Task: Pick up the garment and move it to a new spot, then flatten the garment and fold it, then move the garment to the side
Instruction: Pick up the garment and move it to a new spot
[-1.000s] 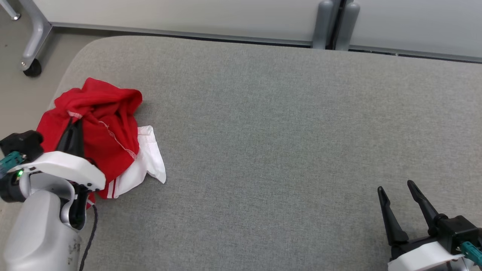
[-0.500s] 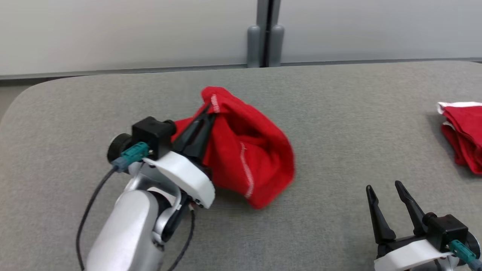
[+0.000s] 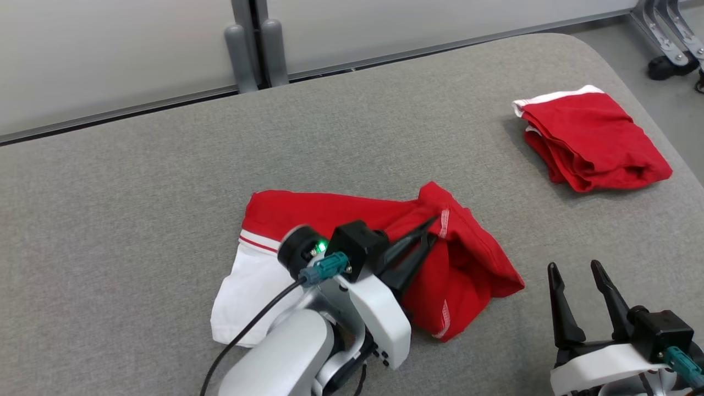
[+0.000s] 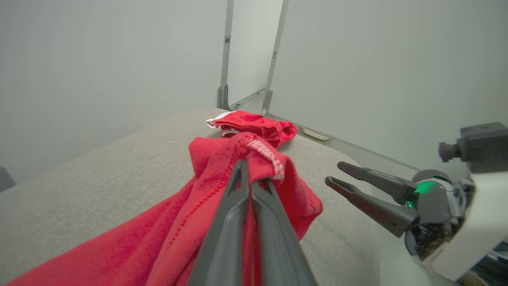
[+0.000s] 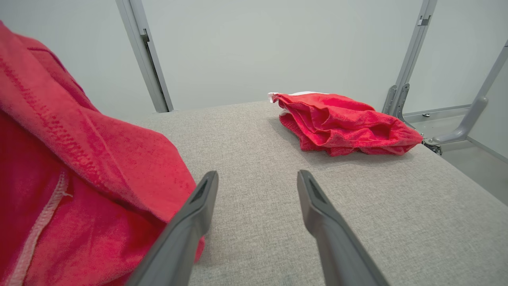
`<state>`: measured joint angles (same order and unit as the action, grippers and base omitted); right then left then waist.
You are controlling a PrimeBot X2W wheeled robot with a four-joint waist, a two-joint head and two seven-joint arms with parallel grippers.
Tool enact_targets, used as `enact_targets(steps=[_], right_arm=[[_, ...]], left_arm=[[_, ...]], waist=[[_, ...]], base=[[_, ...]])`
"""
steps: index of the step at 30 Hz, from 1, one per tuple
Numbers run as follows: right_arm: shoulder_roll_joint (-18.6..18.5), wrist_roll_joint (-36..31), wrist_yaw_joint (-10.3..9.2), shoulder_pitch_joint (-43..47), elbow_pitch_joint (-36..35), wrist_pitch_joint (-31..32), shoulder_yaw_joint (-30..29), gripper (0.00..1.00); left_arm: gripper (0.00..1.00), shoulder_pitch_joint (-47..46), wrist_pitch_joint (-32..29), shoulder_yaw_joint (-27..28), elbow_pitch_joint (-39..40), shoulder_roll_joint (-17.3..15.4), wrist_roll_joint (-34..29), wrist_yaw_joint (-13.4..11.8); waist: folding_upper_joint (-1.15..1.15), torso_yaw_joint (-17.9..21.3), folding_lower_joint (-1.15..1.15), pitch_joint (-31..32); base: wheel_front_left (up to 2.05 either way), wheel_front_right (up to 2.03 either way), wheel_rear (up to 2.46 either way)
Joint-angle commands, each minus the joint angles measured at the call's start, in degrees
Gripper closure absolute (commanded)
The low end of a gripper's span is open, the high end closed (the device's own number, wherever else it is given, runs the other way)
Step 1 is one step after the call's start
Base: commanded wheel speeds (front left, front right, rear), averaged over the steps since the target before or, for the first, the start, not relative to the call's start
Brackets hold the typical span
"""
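Here, the left gripper (image 3: pixel 432 226) is clamped on a stitched hem of the crumpled red-and-white cloth garment (image 3: pixel 473 264) draped beneath it on the grey fabric-covered table (image 3: pixel 137 181), the right gripper (image 3: pixel 575 267) gapes empty just beside, and a folded red cloth bundle (image 3: pixel 591 137) lies beyond.

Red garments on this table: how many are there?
2. One garment lies crumpled mid-way across the table, a fold pinched in the left jaws. A folded garment sits near the far right corner. Nothing suggests others are hidden.
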<state>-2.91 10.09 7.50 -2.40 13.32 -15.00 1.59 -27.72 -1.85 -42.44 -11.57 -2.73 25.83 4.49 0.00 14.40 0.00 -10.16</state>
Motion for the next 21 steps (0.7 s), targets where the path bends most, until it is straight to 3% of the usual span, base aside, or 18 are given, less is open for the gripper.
enact_targets(steps=[1,2,7,13,17,21], right_arm=[[-0.1,0.2,-0.01,-0.2,-0.1,-0.3,-0.3,0.00],[-0.1,0.5,-0.01,0.0,-0.1,-0.3,-0.4,0.00],[-0.1,1.2,-0.01,1.2,0.0,-0.3,-1.3,0.00],[-0.1,-0.2,-0.01,2.9,-0.5,-0.3,-2.8,0.00],[-0.1,-1.8,-0.01,4.4,-1.8,-0.3,-4.5,0.00],[-0.2,-3.0,-0.01,6.7,-3.0,-0.3,-6.2,0.00]], left_arm=[[0.53,0.7,0.8,-0.9,-1.0,-0.4,2.1,0.1],[0.00,1.4,1.0,-2.2,-2.5,-0.4,3.5,0.2],[0.00,3.8,2.1,-7.2,-7.5,-0.3,9.8,1.1],[0.00,6.7,9.1,-6.0,-9.3,-1.3,10.6,0.3],[0.00,10.5,14.9,-2.6,-7.6,-3.9,9.7,-3.1],[0.00,17.2,16.8,3.7,-4.3,-6.6,9.8,-7.9]], waist=[[0.00,1.4,0.00,-1.0],[0.00,1.5,0.00,-1.0],[0.00,0.6,0.00,-0.3],[0.00,-2.5,0.00,2.3],[0.00,-4.7,0.00,5.2],[0.00,-6.6,0.00,8.7]], base=[[0.00,0.00,0.00],[0.00,0.00,0.00],[0.00,0.00,0.00],[0.00,0.00,0.00],[0.00,0.00,0.00],[0.00,0.00,0.00]])
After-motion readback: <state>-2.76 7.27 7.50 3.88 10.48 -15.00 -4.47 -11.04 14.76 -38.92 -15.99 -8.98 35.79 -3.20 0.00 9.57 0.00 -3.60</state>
